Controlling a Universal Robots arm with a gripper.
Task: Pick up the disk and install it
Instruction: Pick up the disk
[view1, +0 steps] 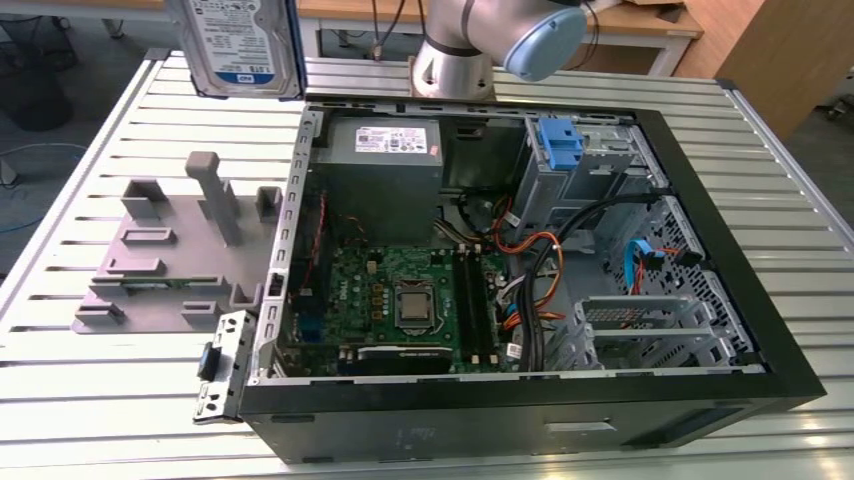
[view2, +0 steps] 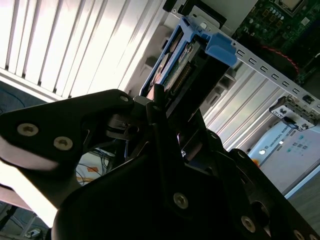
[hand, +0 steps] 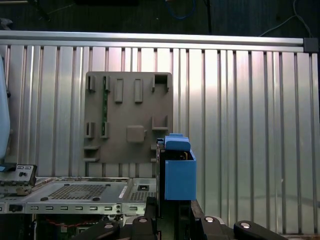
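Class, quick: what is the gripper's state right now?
Gripper: closed, holding the disk.

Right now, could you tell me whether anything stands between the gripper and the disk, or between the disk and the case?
Nothing visible does. The gripper is shut on the disk, held above the table beside the open case; only air lies between them.

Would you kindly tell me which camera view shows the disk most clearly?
The exterior view: the disk faces the camera, label visible, raised above the table. Both wrist views show it edge-on, mostly its blue carrier.
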